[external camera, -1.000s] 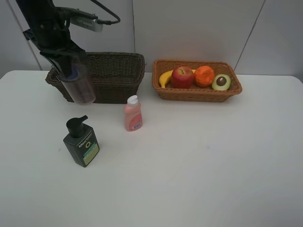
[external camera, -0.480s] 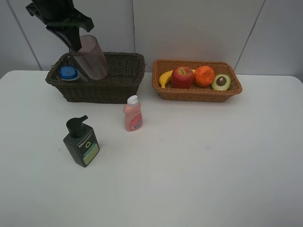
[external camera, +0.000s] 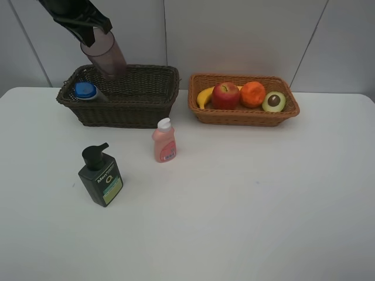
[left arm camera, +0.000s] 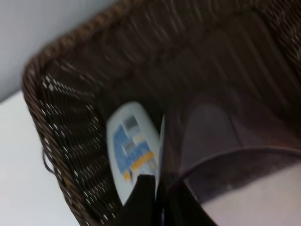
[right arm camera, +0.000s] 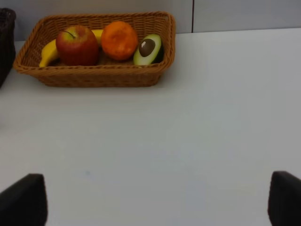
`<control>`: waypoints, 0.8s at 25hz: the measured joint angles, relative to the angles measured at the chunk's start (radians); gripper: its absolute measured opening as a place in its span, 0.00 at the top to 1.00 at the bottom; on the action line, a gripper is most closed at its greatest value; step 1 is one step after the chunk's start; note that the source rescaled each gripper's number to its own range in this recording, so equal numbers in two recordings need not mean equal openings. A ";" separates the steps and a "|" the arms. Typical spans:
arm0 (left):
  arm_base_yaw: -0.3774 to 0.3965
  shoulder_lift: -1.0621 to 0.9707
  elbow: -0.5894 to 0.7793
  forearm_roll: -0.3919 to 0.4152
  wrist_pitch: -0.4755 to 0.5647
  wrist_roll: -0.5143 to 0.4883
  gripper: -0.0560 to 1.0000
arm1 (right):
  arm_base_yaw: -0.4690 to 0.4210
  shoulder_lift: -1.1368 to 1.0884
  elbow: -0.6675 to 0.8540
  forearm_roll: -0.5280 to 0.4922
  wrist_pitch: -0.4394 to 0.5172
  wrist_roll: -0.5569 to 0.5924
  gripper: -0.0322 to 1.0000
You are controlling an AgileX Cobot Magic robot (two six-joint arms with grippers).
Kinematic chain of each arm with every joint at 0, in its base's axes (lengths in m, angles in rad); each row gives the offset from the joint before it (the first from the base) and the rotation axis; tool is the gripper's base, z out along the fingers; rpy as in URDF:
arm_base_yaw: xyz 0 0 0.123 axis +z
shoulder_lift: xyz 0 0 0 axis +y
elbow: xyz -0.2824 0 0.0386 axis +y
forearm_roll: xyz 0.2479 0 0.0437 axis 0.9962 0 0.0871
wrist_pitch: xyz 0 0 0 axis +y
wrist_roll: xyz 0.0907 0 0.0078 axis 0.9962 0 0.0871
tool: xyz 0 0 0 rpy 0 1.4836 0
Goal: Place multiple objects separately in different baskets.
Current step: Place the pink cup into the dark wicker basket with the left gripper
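We see left gripper (external camera: pixel 94 33), clamped on pink cup (external camera: pixel 106 57), higher now over dark basket (external camera: pixel 146 110) holding shampoo bottle (external camera: pixel 86 91); tan basket (external camera: pixel 243 117): 4 fruits (external camera: pixel 225 95); right gripper (right arm camera: pixel 154 200) jaws apart.

The dark green square plastic pump bottle (external camera: pixel 101 179) carries a front label with a white word that seems to begin "Men" above a ring-shaped mark; the rest is too small to read. Print on the small pink plastic bottle (external camera: pixel 164 141) and the white plastic shampoo bottle (left arm camera: pixel 131 153) is illegible.
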 joint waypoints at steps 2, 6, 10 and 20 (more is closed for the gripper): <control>0.000 0.020 0.000 0.020 -0.044 0.000 0.95 | 0.000 0.000 0.000 0.000 0.000 0.000 0.00; 0.000 0.073 0.000 0.061 -0.107 0.000 0.95 | 0.000 0.000 0.000 0.000 0.000 0.000 0.00; 0.000 0.115 0.000 0.078 -0.171 0.000 0.95 | 0.000 0.000 0.000 0.000 0.000 0.000 0.00; 0.000 0.228 0.000 0.079 -0.253 0.001 0.95 | 0.000 0.000 0.000 0.000 0.000 0.000 0.00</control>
